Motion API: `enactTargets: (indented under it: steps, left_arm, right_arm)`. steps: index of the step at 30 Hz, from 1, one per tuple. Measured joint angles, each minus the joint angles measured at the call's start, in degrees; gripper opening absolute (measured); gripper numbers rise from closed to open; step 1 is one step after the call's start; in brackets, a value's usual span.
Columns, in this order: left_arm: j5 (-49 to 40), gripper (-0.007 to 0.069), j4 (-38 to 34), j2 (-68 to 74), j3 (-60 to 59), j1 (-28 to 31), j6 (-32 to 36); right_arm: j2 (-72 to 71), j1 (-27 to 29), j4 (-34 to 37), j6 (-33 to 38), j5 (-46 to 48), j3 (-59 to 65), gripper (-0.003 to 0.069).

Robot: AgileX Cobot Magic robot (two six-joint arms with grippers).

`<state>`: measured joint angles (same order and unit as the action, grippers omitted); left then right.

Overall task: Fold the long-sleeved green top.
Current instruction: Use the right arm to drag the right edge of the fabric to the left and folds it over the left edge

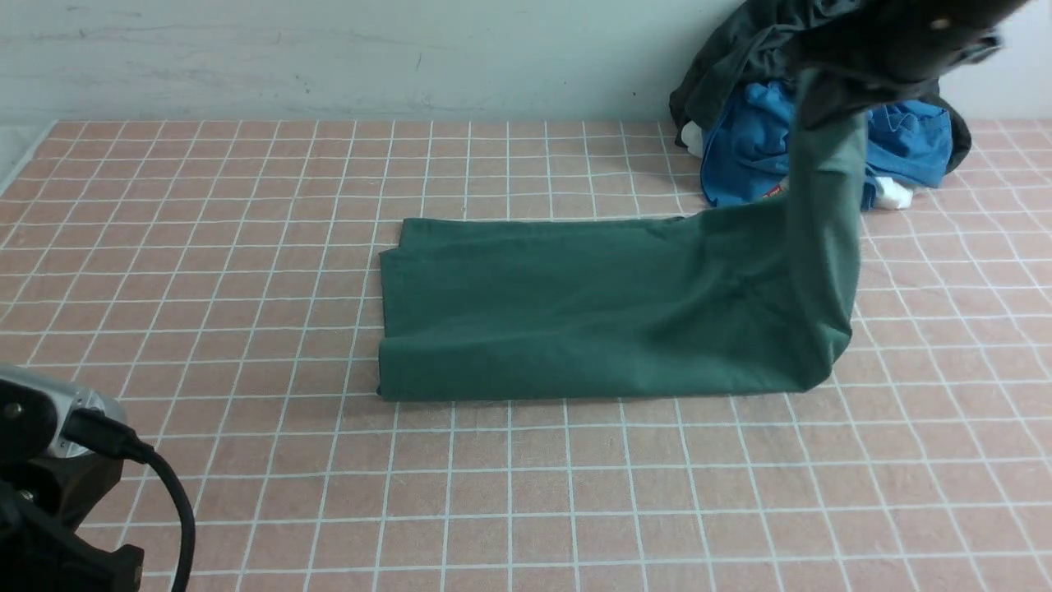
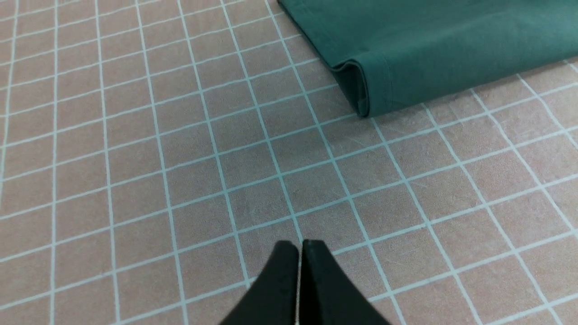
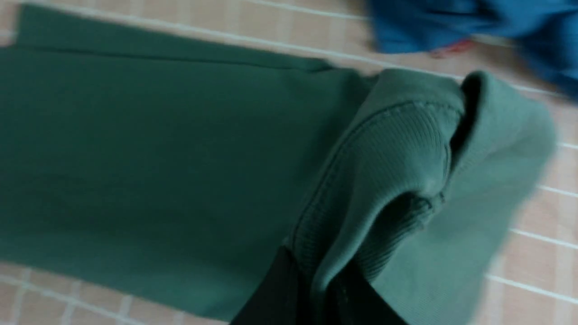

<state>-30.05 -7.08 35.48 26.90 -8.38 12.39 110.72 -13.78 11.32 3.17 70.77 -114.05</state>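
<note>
The green long-sleeved top (image 1: 575,312) lies folded into a long strip across the middle of the tiled table. Its right end rises steeply off the table to my right gripper (image 1: 830,94), high at the top right of the front view. In the right wrist view that gripper (image 3: 316,280) is shut on the ribbed edge of the top (image 3: 384,149), which bunches between its black fingers. My left gripper (image 2: 300,246) is shut with nothing in it, hovering over bare tiles near the folded front-left corner of the top (image 2: 361,90). In the front view the left arm shows only its wrist.
A pile of clothes sits at the back right against the wall: a bright blue garment (image 1: 756,140) under a dark grey-black one (image 1: 740,49). The left arm's wrist and cable (image 1: 74,460) fill the front left corner. The blue garment (image 3: 451,22) lies just beyond the lifted end.
</note>
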Motion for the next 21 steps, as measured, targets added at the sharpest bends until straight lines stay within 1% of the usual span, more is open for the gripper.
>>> enactTargets:
  steps: [2,4,5,8,12,14,15,17,19,20,21]
  left_arm:
    - [0.0,-0.0003,0.0,0.0,0.0,0.0,0.0]
    - [0.0,-0.0003,0.0,0.0,0.0,0.0,0.0]
    - [0.0,-0.0003,0.0,0.0,0.0,0.0,0.0]
    - [0.0,-0.0003,0.0,0.0,0.0,0.0,0.0]
    - [0.0,-0.0003,0.0,0.0,0.0,0.0,0.0]
    - [0.1,-0.0003,0.0,0.0,0.0,0.0,0.0]
    - [0.1,-0.0003,0.0,0.0,0.0,0.0,0.0]
    - [0.1,-0.0003,0.0,0.0,0.0,0.0,0.0]
    - [0.1,-0.0003,0.0,0.0,0.0,0.0,0.0]
    - [0.1,-0.0003,0.0,0.0,0.0,0.0,0.0]
    - [0.1,-0.0003,0.0,0.0,0.0,0.0,0.0]
  right_arm:
    - [2.1,-5.2,3.3,1.7,-3.7,0.0,0.0027]
    - [4.0,-8.7,5.7,2.6,-7.1,0.0,0.0027]
    - [5.9,-11.4,7.6,3.2,-9.9,0.0,0.0027]
    - [9.6,-16.1,10.7,4.8,-15.0,0.0,0.0027]
    - [14.1,-20.5,12.5,6.0,-22.2,0.0,0.0029]
    - [16.0,-21.6,13.1,6.6,-25.4,0.1,0.0039]
    - [16.0,-21.6,13.2,6.7,-25.4,0.1,0.0041]
    - [17.1,-21.9,14.2,6.9,-28.1,0.1,0.0078]
    - [17.2,-21.9,14.6,7.1,-29.0,-0.4,0.0133]
    - [17.2,-21.9,14.6,7.2,-29.0,-0.7,0.0139]
    - [17.2,-21.8,14.3,8.0,-28.3,-2.7,0.0196]
